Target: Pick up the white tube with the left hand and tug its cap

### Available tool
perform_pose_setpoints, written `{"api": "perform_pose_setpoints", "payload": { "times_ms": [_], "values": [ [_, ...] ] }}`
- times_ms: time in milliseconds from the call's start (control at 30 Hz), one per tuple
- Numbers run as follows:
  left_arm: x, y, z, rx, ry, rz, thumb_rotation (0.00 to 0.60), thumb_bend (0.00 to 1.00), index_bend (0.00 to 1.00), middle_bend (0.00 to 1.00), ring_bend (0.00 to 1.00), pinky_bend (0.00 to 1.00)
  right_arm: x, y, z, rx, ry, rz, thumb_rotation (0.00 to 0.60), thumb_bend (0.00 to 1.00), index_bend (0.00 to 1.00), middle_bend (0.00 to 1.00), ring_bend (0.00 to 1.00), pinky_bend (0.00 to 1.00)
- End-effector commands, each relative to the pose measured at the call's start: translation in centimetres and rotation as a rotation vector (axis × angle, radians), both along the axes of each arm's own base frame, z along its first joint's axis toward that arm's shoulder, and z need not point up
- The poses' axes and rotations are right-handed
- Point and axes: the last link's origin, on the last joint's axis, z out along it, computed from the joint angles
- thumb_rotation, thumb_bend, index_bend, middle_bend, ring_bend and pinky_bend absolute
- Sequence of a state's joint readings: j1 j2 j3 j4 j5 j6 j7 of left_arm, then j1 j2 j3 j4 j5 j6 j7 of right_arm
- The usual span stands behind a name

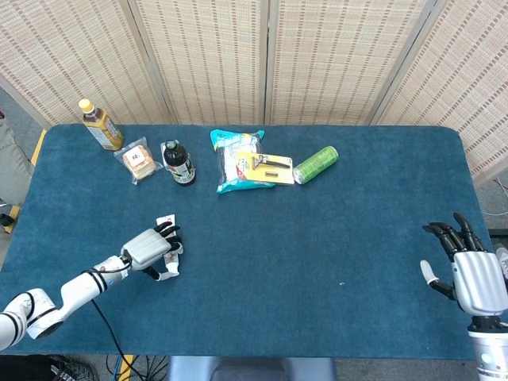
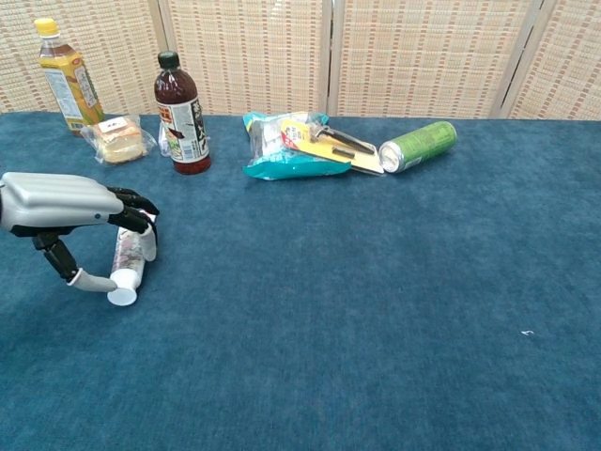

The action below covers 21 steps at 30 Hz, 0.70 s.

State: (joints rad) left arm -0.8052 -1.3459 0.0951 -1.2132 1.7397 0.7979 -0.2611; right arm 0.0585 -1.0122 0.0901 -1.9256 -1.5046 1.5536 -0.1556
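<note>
White tube (image 2: 129,259) is seen lying flat on the blue table cloth (image 2: 357,310) at the left front of the table, its round cap (image 2: 121,296) pointing toward the robot and free of any cover. Lying lengthwise like this, the body is offered to a grasp from above while the cap end stays exposed for the tug.

Left hand (image 2: 68,218) is lowered over the tube: fingers (image 2: 136,209) are curled down on the far side, and the thumb (image 2: 91,281) is brought in low on the near side, close to the cap. Tube is straddled and touched but is still on the cloth; the grasp is judged closing, not yet firm. No lift is seen.

Right hand (image 1: 475,274) is held well apart at the right edge, fingers spread, nothing in it.

Bottles, a snack bag and a green can (image 2: 418,145) are lined along the back, well clear.
</note>
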Motion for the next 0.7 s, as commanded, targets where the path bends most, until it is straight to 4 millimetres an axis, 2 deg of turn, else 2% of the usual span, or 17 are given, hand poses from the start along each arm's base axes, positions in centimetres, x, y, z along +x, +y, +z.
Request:
{"api": "perform_pose_setpoints", "payload": {
  "times_ms": [33,267,433,700],
  "values": [
    [-0.4,0.0,0.1,0.002,0.021,0.000,0.353,0.25,0.30,0.23,0.00,0.00,0.0,0.0,0.0,0.001,0.000,0.000,0.600,0.27,0.26,0.26,0.13,0.27],
    [-1.3,0.4,1.0,0.035,0.048,0.032,0.348,0.25,0.31,0.25,0.00,0.00,0.1,0.0,-0.2,0.002,0.008,0.000,0.600,0.27,0.26,0.26,0.12,0.25],
    [-2.5,1.1,1.8,0.066,0.087,0.068,0.361,0.25,0.31,0.25,0.00,0.00,0.2,0.0,-0.3,0.009,0.007,0.004,0.600,0.27,0.26,0.25,0.12,0.24],
    [-4.4,2.4,3.2,0.132,0.118,0.157,0.348,0.25,0.31,0.25,0.00,0.00,0.3,-0.1,-0.6,0.017,0.007,0.010,0.600,0.27,0.26,0.25,0.12,0.24]
  ]
}}
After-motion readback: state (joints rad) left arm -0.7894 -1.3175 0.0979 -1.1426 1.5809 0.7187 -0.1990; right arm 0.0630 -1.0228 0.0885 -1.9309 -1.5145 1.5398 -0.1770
